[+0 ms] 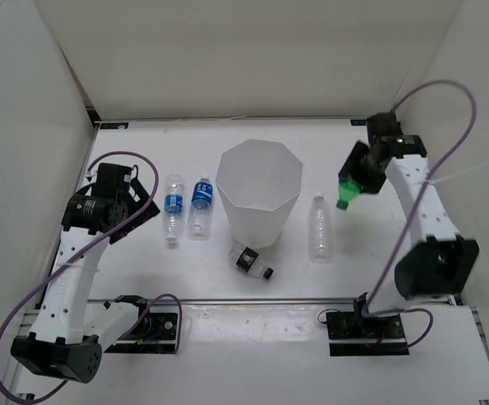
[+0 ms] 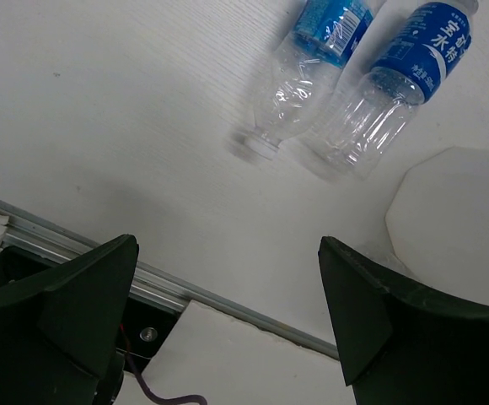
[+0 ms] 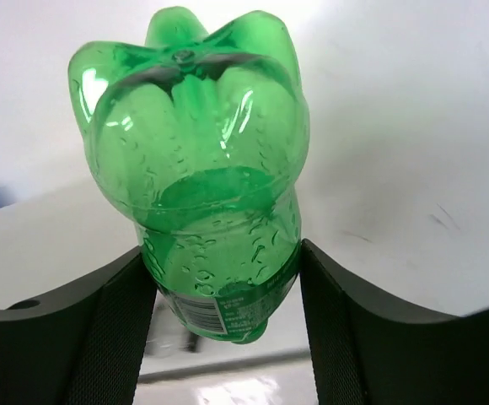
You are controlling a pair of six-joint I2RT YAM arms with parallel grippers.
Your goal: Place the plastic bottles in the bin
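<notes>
The green bottle [image 1: 348,192] is clamped between the fingers of the right gripper [image 1: 356,180], to the right of the bin [image 1: 253,221] and outside its open rim. The left gripper [image 2: 228,287] is held with jaws apart, well left of the bin. Two blue-label bottles [image 1: 201,207] lie just left of the bin. The plain clear bottle [image 1: 319,228] lies to its right, with bare table between. The short black-label bottle [image 1: 251,262] lies at its near base; contact cannot be determined. In the right wrist view, the green bottle's neck is hidden behind its body. In the left wrist view, the bin is cut off by the frame edge.

White table [image 1: 206,277], walls [image 1: 244,59], metal rail [image 1: 253,300]
</notes>
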